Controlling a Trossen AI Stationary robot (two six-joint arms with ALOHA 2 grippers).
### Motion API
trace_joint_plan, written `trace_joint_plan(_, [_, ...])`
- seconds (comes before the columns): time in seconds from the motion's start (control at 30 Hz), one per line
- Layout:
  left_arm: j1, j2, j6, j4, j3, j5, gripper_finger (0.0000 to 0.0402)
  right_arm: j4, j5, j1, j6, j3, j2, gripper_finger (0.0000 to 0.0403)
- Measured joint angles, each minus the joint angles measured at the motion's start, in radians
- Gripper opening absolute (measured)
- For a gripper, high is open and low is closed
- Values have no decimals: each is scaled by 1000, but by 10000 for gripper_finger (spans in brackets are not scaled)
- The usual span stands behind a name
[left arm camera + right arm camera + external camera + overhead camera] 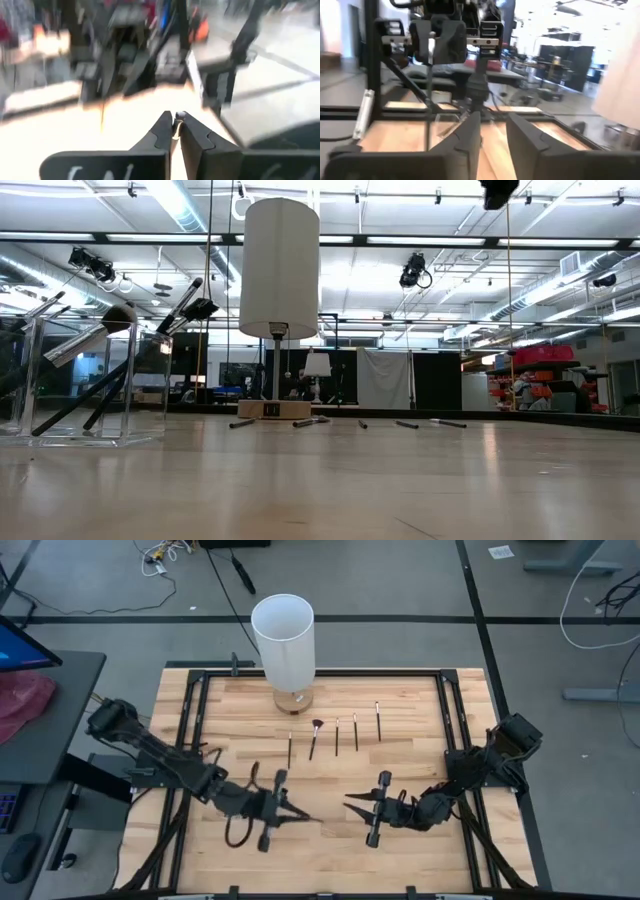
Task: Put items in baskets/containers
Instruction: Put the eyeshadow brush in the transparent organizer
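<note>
Five brushes (337, 735) lying on table (420, 840), left pincer (300, 817) shut and empty, right pincer (350, 801) spread

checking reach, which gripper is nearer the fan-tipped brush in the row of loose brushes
Right, though only slightly. The left gripper sits below the fan-tipped brush in the high view, almost straight under it. The right gripper lies slightly nearer, to its lower right.

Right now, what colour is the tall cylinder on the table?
White cylinder; clearest in the high view.
</note>
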Motion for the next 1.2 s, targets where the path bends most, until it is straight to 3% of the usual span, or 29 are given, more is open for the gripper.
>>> trace_joint_plan(0.1, [-20,-39,-144,-287,72,-13,21,-12,27,6,3,0,0,119])
trace_joint_plan(0.27, [-57,-42,-347,-626,152,-49,19,-54,27,4,49,0,0,142])
trace_joint_plan(0.57, [-66,-42,-634,-913,155,-190,20,-89,8,-1,78,-1,1,148])
trace_joint_plan(0.73, [-64,-41,-683,-939,155,-193,23,-88,8,-1,78,-1,1,148])
trace_joint_plan(1.2, [-27,13,-715,-939,155,-83,25,-87,8,-2,78,-1,1,149])
